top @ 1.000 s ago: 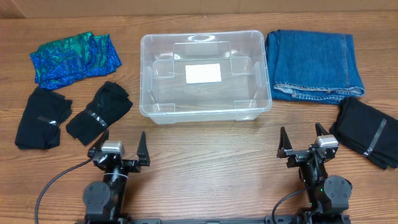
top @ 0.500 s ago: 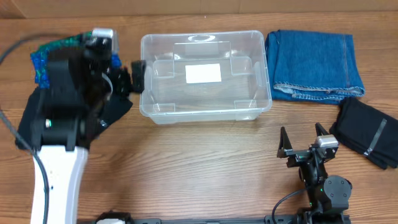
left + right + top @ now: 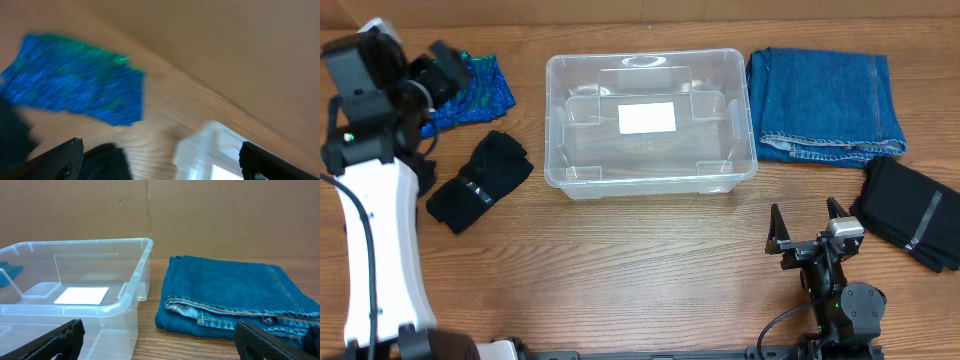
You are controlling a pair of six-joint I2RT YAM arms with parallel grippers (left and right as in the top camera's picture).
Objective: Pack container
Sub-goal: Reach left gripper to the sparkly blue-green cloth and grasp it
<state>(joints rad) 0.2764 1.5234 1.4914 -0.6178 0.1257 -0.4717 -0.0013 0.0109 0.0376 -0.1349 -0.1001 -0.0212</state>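
My left gripper point(image 3: 160, 148) hangs above the far-left corner of the table with its fingers spread wide and nothing between them. My right gripper point(image 3: 807, 232) sits parked at the near edge, also spread and empty. The container point(image 3: 650, 150) stands in the middle at the back of the table, holding nothing, between the blue-green cloth point(image 3: 485, 92) on its left and the jeans point(image 3: 825, 100) on its right. The main risk, as I judge it, is speed. My left wrist view is smeared with motion, so I could come down off-centre and pinch only the top fold of the cloth. It would then trail open and snag on the tub's rim on the way over. The tub looks light, so a nudge on its left wall could slide it toward the jeans. The black cloth point(image 3: 480, 178) lies near enough that a low pass could drag it along too. Half a second ago my left arm loomed over the left-hand clothes with its fingers right at the container's left wall. Now it has swung outward and back, over the blue-green cloth. A second ago it was parked at the near edge like the right one. The right arm, the container and the clothes have not shifted.
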